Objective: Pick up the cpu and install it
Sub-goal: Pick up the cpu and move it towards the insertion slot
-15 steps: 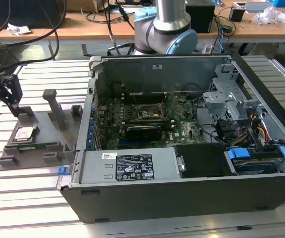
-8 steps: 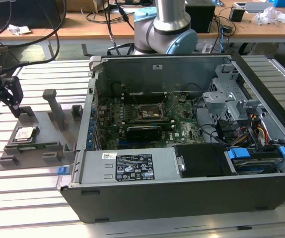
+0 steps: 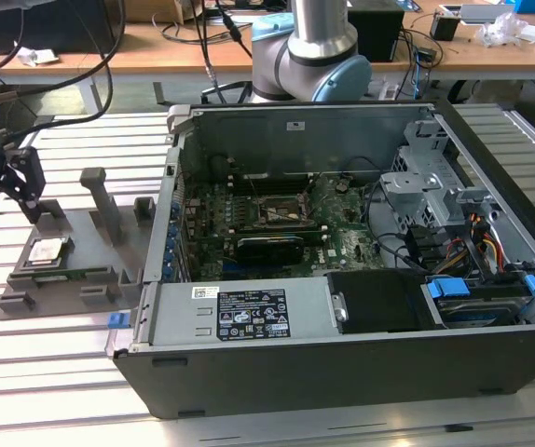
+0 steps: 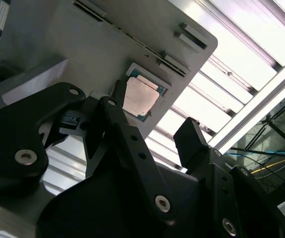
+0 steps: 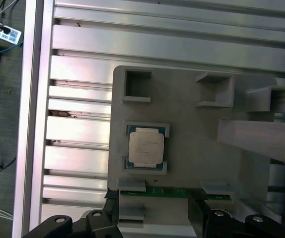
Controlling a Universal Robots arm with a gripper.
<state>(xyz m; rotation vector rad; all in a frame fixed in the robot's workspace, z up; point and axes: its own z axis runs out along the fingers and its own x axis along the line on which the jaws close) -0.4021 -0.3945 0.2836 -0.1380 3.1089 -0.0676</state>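
Gripper (image 3: 6,197), jaws wide apart and empty, hangs at the exterior view's far left, just above the cpu (image 3: 47,250) in its grey holder (image 3: 72,279). The exterior view adds the open computer case (image 3: 342,233); the first wrist view resolves the cpu's pale rim.

Open computer case (image 3: 342,368) and grey fixture tray (image 3: 86,250) on slatted table (image 3: 53,382).
The case bares its motherboard (image 3: 342,244) and black socket frame (image 3: 277,211). The tray lies just beside it, toward the table's edge at the exterior view's left, a green circuit strip (image 5: 167,192) along one tray edge.
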